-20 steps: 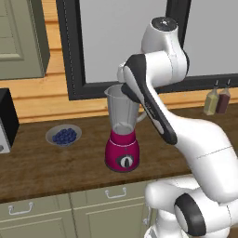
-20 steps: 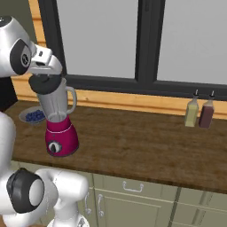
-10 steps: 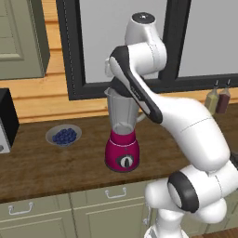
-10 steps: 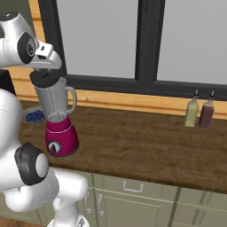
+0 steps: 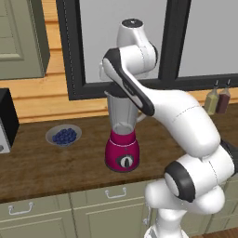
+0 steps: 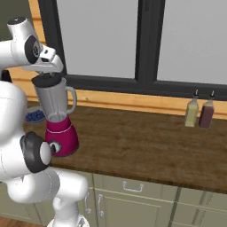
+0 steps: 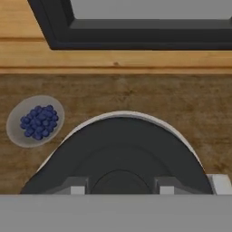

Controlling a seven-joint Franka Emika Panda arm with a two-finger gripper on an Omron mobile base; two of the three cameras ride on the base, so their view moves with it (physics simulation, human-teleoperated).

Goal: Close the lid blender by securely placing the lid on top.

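Observation:
The blender [image 5: 122, 151] stands on the wooden counter, its magenta base with a black dial under a clear grey jar [image 6: 53, 103] with a side handle. The black round lid [image 6: 45, 80] sits level at the jar's mouth. In the hand view the lid [image 7: 118, 156] spreads wide, and the jar's pale rim peeks out along its far edge. My gripper [image 7: 120, 188] points straight down over the jar, with its fingers [image 7: 77, 186] on either side of the lid's raised centre, shut on it. From the right base view the gripper [image 6: 49, 73] is just above the jar top.
A grey bowl of blueberries [image 5: 63, 135] lies left of the blender, also in the hand view [image 7: 35, 120]. Two bottles [image 6: 199, 113] stand far right by the window sill. A black appliance [image 5: 7, 121] sits at the counter's left end. The dark window frame [image 7: 136, 36] runs behind.
The arm's upper links have swung to the left in the left base view, while the hand and lid stayed over the jar mouth, lowering slightly.

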